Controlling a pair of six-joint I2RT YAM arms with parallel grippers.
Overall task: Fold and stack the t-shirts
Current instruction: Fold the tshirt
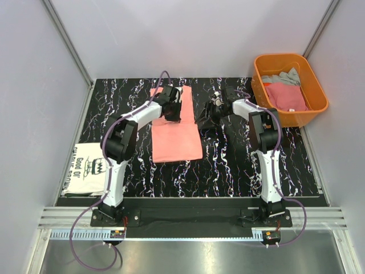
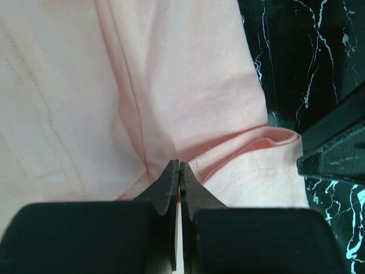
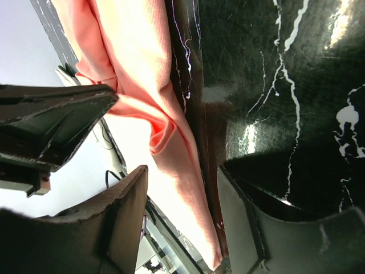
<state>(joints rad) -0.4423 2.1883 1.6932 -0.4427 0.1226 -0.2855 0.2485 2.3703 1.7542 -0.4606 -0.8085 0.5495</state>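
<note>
Black marbled surface (image 1: 228,165) carries the plain salmon-pink cloth t-shirt (image 1: 174,140) at centre. Only the left wrist view shows the left pincer (image 2: 179,171) clenched on its fold, hidden overhead; the right pincer (image 3: 181,171) gapes astride its edge.

Plain salmon-pink t-shirt (image 1: 177,137) at the black left gripper (image 1: 174,114), white-veined black table (image 1: 228,165) beneath it, black-lettered white t-shirt (image 1: 91,168) to the left, orange tub (image 1: 316,97) beyond the right gripper (image 1: 205,117).
</note>
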